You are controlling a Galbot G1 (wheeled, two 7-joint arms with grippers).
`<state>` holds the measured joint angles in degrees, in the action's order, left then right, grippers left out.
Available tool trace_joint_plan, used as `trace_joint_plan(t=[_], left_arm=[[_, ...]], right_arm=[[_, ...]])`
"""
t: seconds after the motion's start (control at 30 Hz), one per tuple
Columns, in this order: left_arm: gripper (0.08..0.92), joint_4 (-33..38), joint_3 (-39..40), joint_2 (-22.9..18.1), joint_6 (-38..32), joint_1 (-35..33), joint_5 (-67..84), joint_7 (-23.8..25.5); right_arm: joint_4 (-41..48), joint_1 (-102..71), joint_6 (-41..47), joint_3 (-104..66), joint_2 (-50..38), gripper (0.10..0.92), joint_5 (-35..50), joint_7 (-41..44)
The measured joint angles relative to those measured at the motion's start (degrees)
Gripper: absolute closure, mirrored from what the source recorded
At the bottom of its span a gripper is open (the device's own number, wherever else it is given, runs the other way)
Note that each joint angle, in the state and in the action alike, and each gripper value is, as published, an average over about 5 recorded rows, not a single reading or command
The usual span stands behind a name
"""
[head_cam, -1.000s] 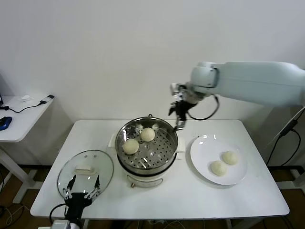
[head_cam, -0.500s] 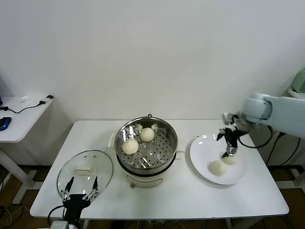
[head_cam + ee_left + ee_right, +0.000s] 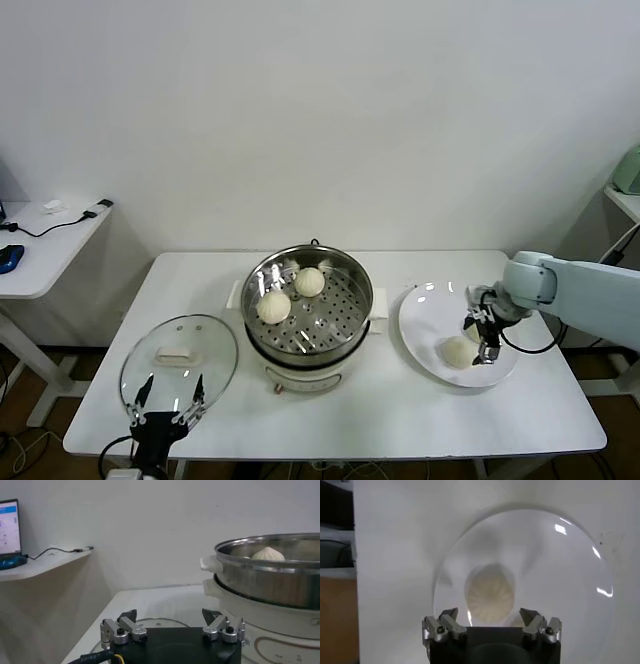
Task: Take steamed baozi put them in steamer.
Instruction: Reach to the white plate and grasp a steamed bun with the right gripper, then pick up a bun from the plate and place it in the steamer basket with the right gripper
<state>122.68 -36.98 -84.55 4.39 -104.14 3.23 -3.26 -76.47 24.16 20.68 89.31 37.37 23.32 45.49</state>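
White table (image 3: 420,410) | right gripper (image 3: 483,338) jaws spread over plate (image 3: 425,310) baozi (image 3: 490,592)

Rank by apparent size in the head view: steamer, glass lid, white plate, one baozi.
1. steamer, largest.
2-3. glass lid and white plate: look about alike, so no ranking between them.
4. baozi in the steamer, clearly smallest.

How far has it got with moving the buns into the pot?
About halfway. Two steamed baozi already sit in the steamer. The right gripper is open over the white plate, above a bun it has not grasped. That one and, as far as I can see, one more remain. The left gripper waits near the glass lid.
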Motion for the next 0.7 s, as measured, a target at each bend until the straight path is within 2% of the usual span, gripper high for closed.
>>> trace_joint_plan(t=[0.2,0.47,0.7], left_arm=[[0.177,0.09,0.02,0.00,-0.07,-0.23,-0.09,-0.05],[0.177,0.64,0.12,-0.04,-0.01,-0.49,-0.24,-0.11],[0.177,1.28,0.36,-0.18,0.21,-0.80,-0.50,-0.18]], right_arm=[[1.86,-4.03,0.49,-3.20,1.24,0.211,-0.90,-1.14],[2.18,-5.59,0.77,-4.83,1.51,0.350,-1.17,-1.54],[1.27,-2.78,-0.05,-3.79,1.33,0.388,-1.10,-0.18]])
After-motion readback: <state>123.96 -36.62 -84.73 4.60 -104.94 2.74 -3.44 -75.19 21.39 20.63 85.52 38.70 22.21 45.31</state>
